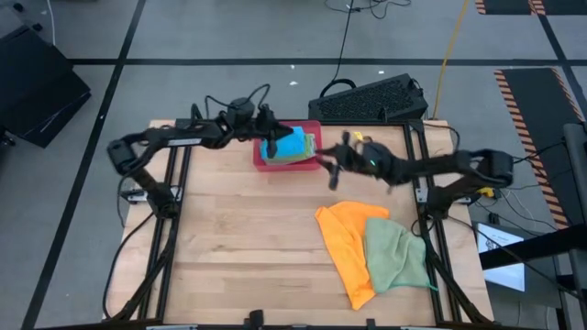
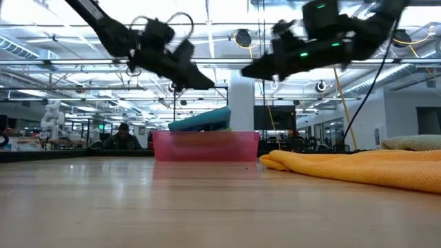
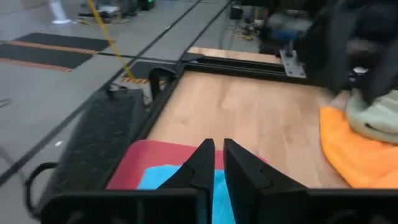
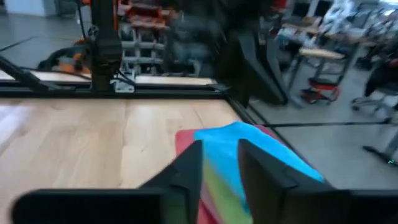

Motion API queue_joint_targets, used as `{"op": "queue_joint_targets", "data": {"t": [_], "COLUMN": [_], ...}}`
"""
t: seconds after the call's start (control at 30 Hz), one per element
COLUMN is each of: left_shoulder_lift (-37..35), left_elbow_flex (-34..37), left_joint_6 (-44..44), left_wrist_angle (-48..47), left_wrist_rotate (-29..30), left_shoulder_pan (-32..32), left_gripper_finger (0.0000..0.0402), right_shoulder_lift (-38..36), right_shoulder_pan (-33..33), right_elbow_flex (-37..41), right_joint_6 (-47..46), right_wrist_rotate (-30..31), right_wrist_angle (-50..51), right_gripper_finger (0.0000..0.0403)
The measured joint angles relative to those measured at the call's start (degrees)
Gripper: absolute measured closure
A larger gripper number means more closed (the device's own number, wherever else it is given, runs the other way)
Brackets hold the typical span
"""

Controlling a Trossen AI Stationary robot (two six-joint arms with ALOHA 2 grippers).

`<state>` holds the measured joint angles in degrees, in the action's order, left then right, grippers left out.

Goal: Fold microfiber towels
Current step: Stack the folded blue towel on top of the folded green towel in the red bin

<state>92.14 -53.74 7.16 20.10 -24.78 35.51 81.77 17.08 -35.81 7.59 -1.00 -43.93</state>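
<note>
A pink-red tray (image 1: 307,126) stands at the table's far middle. A folded bright blue towel (image 1: 292,144) lies in it on top of a green one (image 4: 217,193). My left gripper (image 1: 272,147) hovers shut above the tray's left part, clear of the blue towel (image 2: 203,120). My right gripper (image 1: 328,170) hangs open in the air just right of the tray, with nothing between its fingers. An orange towel (image 1: 347,240) lies crumpled on the table's near right part. A light green towel (image 1: 394,255) lies beside it, overlapping its right edge.
A black wedge-shaped case sits beyond the table's far edge. Dark frame rails (image 1: 174,211) run along the left and right sides of the table. Bare wood (image 1: 248,247) spreads over the near left and middle.
</note>
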Motion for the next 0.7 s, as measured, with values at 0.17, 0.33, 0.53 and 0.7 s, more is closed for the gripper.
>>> {"op": "queue_joint_targets", "data": {"t": [0.17, 0.33, 0.53, 0.7], "left_shoulder_lift": [-10.00, -17.95, -23.09, -21.76], "left_elbow_flex": [0.00, 6.21, 18.71, 25.01], "left_joint_6": [1.36, 1.22, -3.95, -6.47], "left_wrist_angle": [-12.48, -12.96, 0.30, 11.06], "left_wrist_rotate": [4.85, 8.22, 11.71, 15.54], "left_shoulder_pan": [-0.49, -3.57, -7.19, -9.09], "left_gripper_finger": [0.0386, 0.0396, 0.0384, 0.0383], "right_shoulder_lift": [10.57, 21.01, 28.86, 29.32], "right_shoulder_pan": [6.50, 10.74, 13.45, 13.68], "right_elbow_flex": [-13.88, -27.45, -36.06, -35.91], "right_joint_6": [2.08, 1.46, 0.79, -3.38], "right_wrist_rotate": [-13.92, -23.60, -30.64, -29.70], "right_wrist_angle": [5.56, 14.32, 26.26, 31.52], "right_gripper_finger": [0.0392, 0.0390, 0.0401, 0.0399]}}
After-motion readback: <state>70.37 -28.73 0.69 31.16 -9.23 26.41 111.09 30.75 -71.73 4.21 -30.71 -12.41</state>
